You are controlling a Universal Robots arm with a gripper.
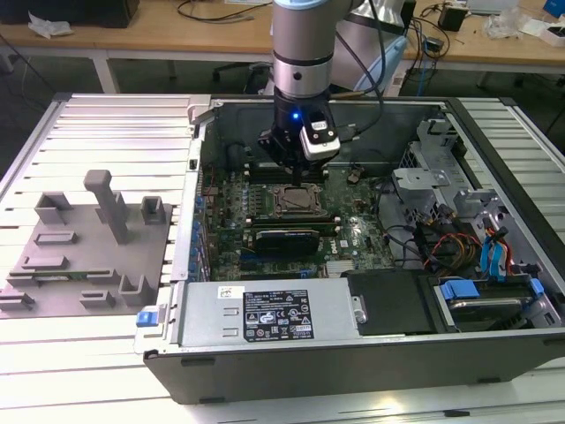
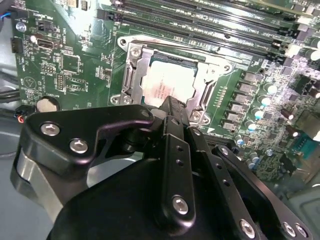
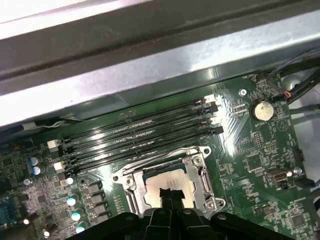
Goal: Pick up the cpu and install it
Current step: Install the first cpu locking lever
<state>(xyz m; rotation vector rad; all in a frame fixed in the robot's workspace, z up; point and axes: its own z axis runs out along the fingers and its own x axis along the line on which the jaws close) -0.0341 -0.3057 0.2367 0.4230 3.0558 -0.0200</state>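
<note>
An open computer case [image 1: 371, 353] lies flat on a slatted metal table [image 1: 115, 132], and everything worth watching happens inside it. Outside the case, on the exterior view's left, a grey tray [image 1: 84, 256] of plastic fixture blocks rests on the table slats. Within the case, the green motherboard [image 1: 353, 234] fills the floor, a silver power supply [image 1: 269, 314] sits along the case's near wall, and a tangle of drive bays and cables [image 1: 468, 238] takes up the exterior view's right end of the case. The robot arm [image 1: 302, 53] comes straight down into the case over the board. Close to the middle of the board is the metal-framed socket [image 2: 170, 77], with rows of dark memory slots [image 3: 135, 132] running alongside it. The gripper [image 2: 170, 107] hangs directly above the socket, its black fingers [image 3: 170, 196] drawn together into a narrow point with nothing between them. The cpu [image 2: 167, 85], pale and silvery, already lies flat inside the socket frame, just beneath the fingertips; I cannot tell whether the tips touch its top or hover slightly above it. A round coin battery [image 3: 261, 111] sits on the board a little beyond the socket.
</note>
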